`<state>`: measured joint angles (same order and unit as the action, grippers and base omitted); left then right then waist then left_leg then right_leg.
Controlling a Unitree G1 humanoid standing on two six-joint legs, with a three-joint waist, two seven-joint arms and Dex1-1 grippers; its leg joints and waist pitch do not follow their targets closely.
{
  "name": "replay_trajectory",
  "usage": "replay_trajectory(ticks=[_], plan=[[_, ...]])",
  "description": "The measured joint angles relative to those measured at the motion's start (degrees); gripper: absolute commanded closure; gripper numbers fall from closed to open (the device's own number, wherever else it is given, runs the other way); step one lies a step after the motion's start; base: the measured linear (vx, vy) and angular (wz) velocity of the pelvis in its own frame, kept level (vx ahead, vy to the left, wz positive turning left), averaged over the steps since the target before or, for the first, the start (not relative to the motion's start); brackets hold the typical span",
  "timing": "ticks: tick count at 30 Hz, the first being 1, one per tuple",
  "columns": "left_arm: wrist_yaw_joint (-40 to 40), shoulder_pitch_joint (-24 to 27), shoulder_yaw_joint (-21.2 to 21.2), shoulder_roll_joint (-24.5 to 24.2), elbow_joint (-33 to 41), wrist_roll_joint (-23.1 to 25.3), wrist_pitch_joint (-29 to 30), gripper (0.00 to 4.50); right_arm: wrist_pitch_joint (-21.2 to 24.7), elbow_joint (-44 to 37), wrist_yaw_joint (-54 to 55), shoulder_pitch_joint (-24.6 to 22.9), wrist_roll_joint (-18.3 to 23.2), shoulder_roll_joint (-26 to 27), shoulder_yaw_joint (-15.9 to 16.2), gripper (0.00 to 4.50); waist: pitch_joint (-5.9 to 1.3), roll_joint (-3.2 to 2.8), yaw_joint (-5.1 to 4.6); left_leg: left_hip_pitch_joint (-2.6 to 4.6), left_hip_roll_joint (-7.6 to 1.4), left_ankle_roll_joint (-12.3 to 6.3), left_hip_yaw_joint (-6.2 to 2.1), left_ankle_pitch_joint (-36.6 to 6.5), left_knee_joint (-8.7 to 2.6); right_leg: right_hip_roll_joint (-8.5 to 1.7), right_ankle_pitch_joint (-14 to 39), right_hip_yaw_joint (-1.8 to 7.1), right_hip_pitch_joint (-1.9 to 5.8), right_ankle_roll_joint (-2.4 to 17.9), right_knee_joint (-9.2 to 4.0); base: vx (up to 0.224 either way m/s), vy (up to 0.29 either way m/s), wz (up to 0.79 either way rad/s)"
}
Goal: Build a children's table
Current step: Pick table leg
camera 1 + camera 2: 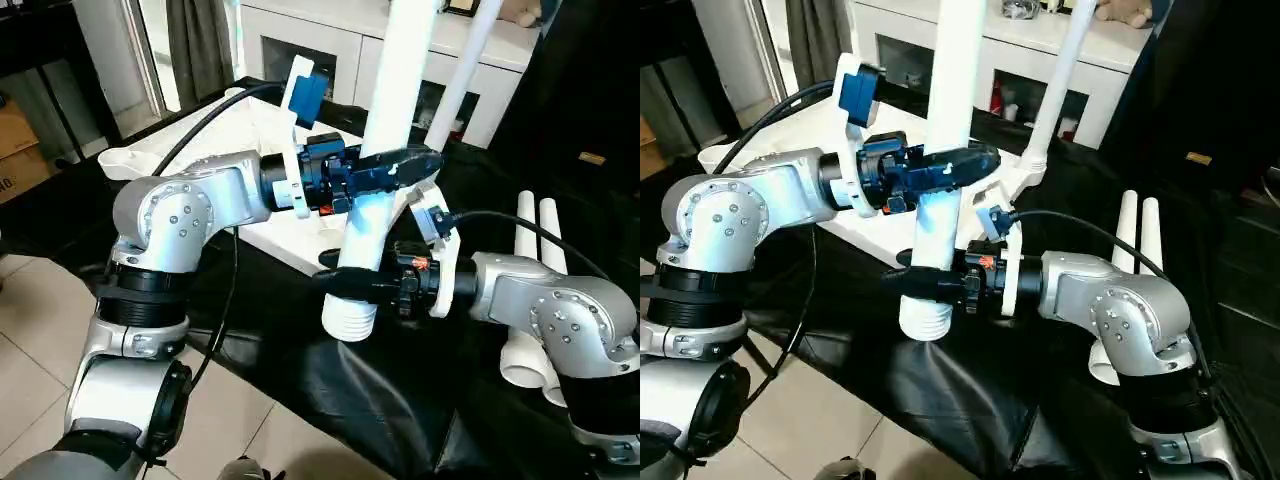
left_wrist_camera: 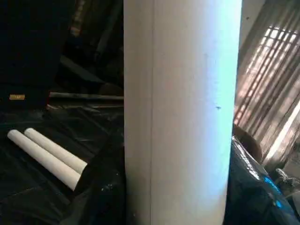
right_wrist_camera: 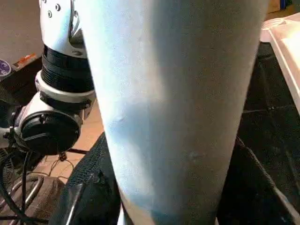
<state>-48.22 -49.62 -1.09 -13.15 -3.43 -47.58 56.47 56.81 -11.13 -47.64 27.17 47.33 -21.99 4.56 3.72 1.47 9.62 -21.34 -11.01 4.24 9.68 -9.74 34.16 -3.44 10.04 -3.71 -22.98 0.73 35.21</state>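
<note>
holding the leg (image 1: 385, 150) near-upright in front of the tabletop (image 1: 270, 190), we have our left gripper (image 1: 395, 168) clamped on it above and our right gripper (image 1: 350, 282) closing around it just above its ribbed lower end.

Held leg (image 1: 385, 120) before tabletop (image 1: 270, 140); spare legs (image 1: 535, 290) right.

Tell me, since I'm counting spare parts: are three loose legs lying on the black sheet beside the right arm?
No: two loose legs lie side by side on the black sheet, next to the right arm.
</note>
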Motion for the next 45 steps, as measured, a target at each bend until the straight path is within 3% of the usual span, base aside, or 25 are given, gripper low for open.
replay_trajectory(ticks=[13,15,17,24,28,34,37,40,45], plan=[[0.1,0.0,-0.2,0.0,0.0,0.2,-0.7,2.66,-0.2,0.0,0.5,0.0,0.0,0.4,-0.4,2.52,-0.01,-0.01,0.02,0.00,0.00,0.00,0.00,0.0,0.00,0.00,-0.1,0.00,0.00,0.1,0.00,0.000,0.000,0.00],[0.7,0.0,-0.5,0.4,-0.1,0.2,-0.8,2.10,-0.2,0.0,0.5,0.0,0.0,0.4,-0.7,2.52,-0.01,-0.01,0.02,0.00,0.00,0.00,0.00,0.0,0.00,0.00,-0.1,0.00,0.00,0.1,0.00,0.000,0.000,0.00],[1.1,0.0,-1.0,0.9,-0.3,0.1,-0.8,1.85,-0.2,0.0,0.6,0.0,0.2,0.4,-0.9,2.53,-0.01,-0.01,0.01,0.00,0.00,0.00,0.00,0.0,0.00,0.00,-0.1,0.00,0.00,0.1,0.01,0.000,0.000,0.00],[3.0,-1.6,-6.3,4.0,-1.7,-2.3,-5.2,1.44,-1.2,0.0,1.1,0.0,0.3,0.9,-1.9,2.55,-0.03,-0.05,0.05,0.00,0.00,0.00,-0.01,0.0,0.02,0.00,-0.1,-0.01,0.00,0.2,0.00,0.000,0.000,0.00],[5.4,-2.5,-9.3,7.0,-2.3,-3.3,-8.0,1.44,-1.3,0.0,1.6,0.0,0.2,1.2,-2.0,2.55,-0.04,-0.13,0.11,-0.04,0.00,0.00,-0.03,0.0,0.04,0.00,-0.2,-0.03,0.00,0.3,-0.03,0.000,0.000,0.00],[9.9,-5.9,-17.0,8.8,-3.6,-8.4,-13.2,1.44,-3.2,-0.5,5.0,-1.7,-0.5,2.6,-3.3,2.55,-0.21,-0.79,0.15,-0.04,0.00,0.00,-0.07,0.0,0.10,0.00,-0.2,-0.05,0.06,0.3,-0.09,0.000,0.000,0.00],[12.2,-4.4,-17.3,5.2,-3.6,-4.3,-15.9,1.44,-6.8,0.7,10.9,-3.1,-4.9,3.7,-5.5,2.55,-0.45,-1.50,-0.03,-0.03,0.01,0.00,-0.07,0.0,0.10,0.00,-0.1,-0.04,0.06,0.1,-0.07,0.000,0.000,0.00],[13.8,-1.4,-17.2,4.0,-3.7,0.8,-19.2,1.44,-10.3,2.5,15.3,-3.5,-9.3,3.7,-7.0,2.55,-0.47,-1.58,-0.14,-0.01,-0.01,0.01,-0.10,0.0,0.05,0.01,0.0,-0.09,0.04,0.0,-0.02,0.000,0.000,0.00],[8.7,7.0,-5.1,-4.7,-2.6,13.4,-23.2,1.44,-15.3,5.2,21.6,-5.2,-15.6,4.0,-7.3,2.55,-0.48,-1.63,-0.52,-0.06,0.00,0.01,-0.08,0.0,0.01,0.01,0.0,-0.06,0.00,-0.1,-0.10,0.000,0.000,0.00]])
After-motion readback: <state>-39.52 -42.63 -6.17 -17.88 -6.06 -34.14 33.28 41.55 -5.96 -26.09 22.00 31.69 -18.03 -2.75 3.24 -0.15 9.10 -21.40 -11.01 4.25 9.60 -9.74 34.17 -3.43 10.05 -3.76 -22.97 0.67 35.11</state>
